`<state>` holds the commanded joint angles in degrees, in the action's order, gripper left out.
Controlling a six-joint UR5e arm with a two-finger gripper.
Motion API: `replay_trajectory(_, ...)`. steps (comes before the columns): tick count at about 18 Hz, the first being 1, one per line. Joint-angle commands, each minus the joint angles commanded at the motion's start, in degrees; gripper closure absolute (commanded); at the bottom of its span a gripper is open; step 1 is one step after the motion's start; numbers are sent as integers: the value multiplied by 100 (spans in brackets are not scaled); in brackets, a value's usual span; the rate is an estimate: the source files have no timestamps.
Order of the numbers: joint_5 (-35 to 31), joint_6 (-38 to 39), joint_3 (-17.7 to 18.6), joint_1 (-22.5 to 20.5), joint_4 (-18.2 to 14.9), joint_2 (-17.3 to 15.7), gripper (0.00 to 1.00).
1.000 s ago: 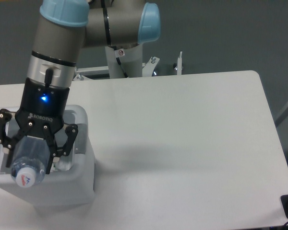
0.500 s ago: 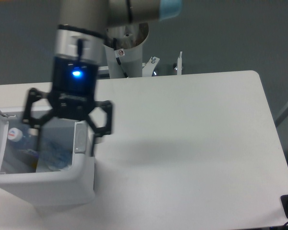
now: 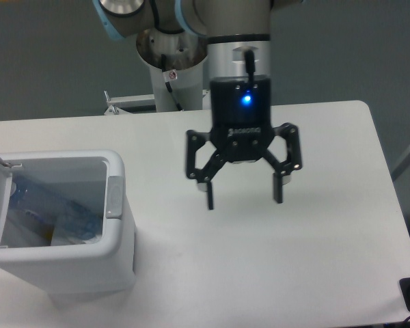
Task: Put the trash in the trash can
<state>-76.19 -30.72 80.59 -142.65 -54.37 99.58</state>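
Crinkly clear bottle prob. in boxy bin.

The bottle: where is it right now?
The bottle lies inside the open trash can at the table's left, away from the open gripper.

Only one marking found: a short line of small white lettering across the black body of the gripper, just below the glowing blue light, probably reading "ROBOTIQ" but too small to confirm. Nothing legible on the trash can, or on the tabletop.
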Motion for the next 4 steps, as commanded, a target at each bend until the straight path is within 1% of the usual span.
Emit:
replay_trajectory(1, -166, -334, 0, 26, -308, -87, 0)
replay_trajectory(2, -481, -747, -9, 44, -476, -123, 0)
replay_trajectory(3, -667, -994, 9, 44, -530, -132, 0)
replay_trajectory(4, -651, -1023, 0, 44, -539, -132, 0)
